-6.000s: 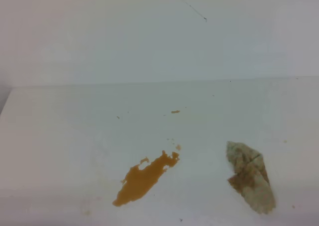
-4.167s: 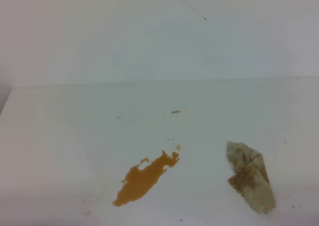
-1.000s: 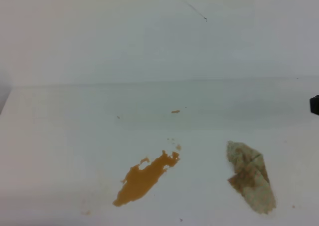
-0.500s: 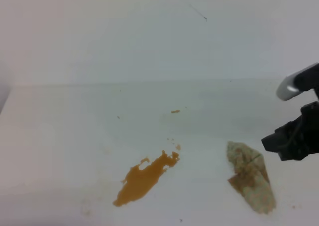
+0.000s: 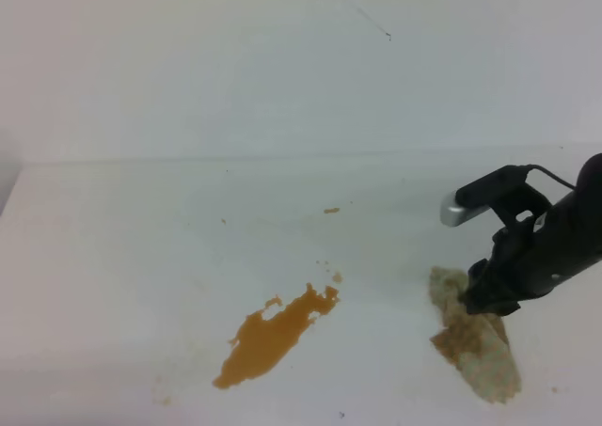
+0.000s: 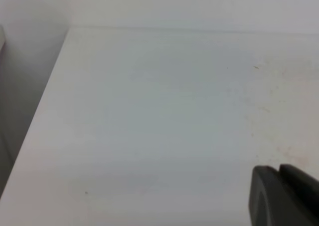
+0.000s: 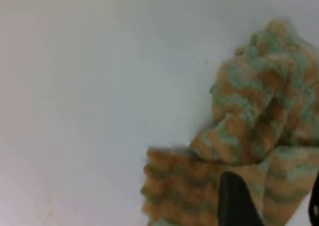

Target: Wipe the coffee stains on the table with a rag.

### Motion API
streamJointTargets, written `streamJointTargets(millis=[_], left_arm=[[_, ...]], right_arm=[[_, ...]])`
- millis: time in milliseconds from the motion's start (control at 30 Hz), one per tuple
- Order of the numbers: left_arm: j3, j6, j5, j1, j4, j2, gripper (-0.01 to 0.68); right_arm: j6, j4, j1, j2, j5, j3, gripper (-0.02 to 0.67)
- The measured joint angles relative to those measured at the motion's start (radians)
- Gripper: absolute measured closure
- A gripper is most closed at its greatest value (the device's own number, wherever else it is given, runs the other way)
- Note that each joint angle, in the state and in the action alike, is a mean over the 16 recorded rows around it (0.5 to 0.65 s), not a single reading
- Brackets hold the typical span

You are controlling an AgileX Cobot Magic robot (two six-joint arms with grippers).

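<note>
My right arm reaches in low from the right; its gripper [image 7: 266, 201] hangs jaws spread over the rag [image 5: 475, 337], gripping nothing. Rag lies on the table [image 5: 141, 257], right of the stains [image 5: 271, 337].

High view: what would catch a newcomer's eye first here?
The orange-brown coffee stain stands out against the white table, left of centre. Right of it lies the crumpled, brown-blotched rag. The dark right gripper hangs just above the rag's far end, jaws apart, with nothing held.
</note>
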Motion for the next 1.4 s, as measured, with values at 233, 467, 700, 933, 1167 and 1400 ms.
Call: streamJointTargets(millis=[233,467,700,933,1167,1400], left_arm=[[0.000,0.000,0.000,0.000,0.001,0.000,0.672],[0.000,0.000,0.000,0.000,0.001,0.000,0.672],[0.000,0.000,0.000,0.000,0.001,0.000,0.672],[0.000,0.000,0.000,0.000,0.001,0.000,0.672],[0.000,0.000,0.000,0.000,0.001,0.000,0.672],[0.000,0.000,0.000,0.000,0.001,0.000,0.672]], right_arm=[[0.013,-0.002,0.000,0.133,-0.023,-0.054,0.334],[0.012,0.003,0.000,0.203,-0.018,-0.093,0.410],[-0.036,0.073,0.000,0.226,0.014,-0.162,0.533],[-0.147,0.261,0.005,0.239,0.053,-0.293,0.611],[-0.240,0.430,0.037,0.292,0.072,-0.437,0.616],[-0.264,0.474,0.097,0.398,0.068,-0.536,0.616]])
